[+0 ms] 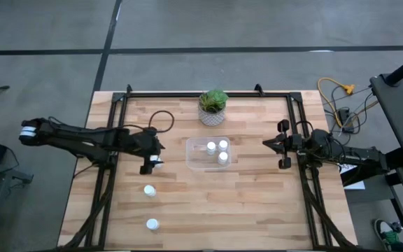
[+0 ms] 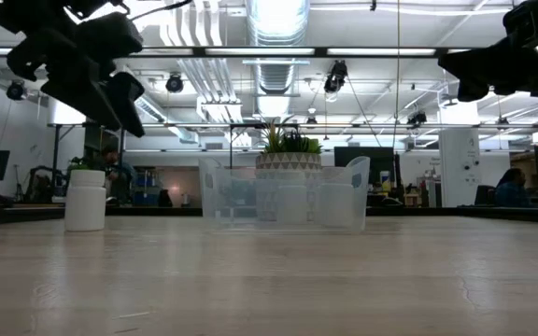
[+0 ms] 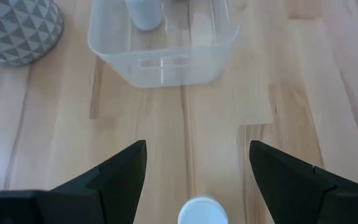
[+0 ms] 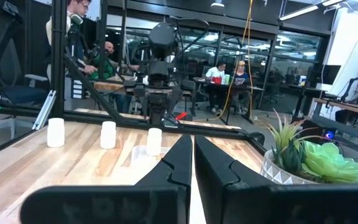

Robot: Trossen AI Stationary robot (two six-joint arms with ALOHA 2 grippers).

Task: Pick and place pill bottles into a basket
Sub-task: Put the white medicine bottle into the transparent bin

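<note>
The left end effector (image 1: 153, 162) sits left of centre in the high view with its fingers (image 3: 114, 177) spread wide apart, gripping nothing. A white pill bottle (image 1: 157, 164) stands on the tabletop (image 1: 208, 210) below them; they do not touch it. The clear basket (image 1: 195, 159) lies just right of it, at centre, with three pill bottles (image 1: 217, 150) inside. Two more bottles (image 1: 150, 207) stand in the lower left, well apart from the basket. The right end effector (image 1: 268, 143), at centre right, has its fingers pressed together and empty. A potted plant (image 1: 213, 106) stands above the basket.
</note>
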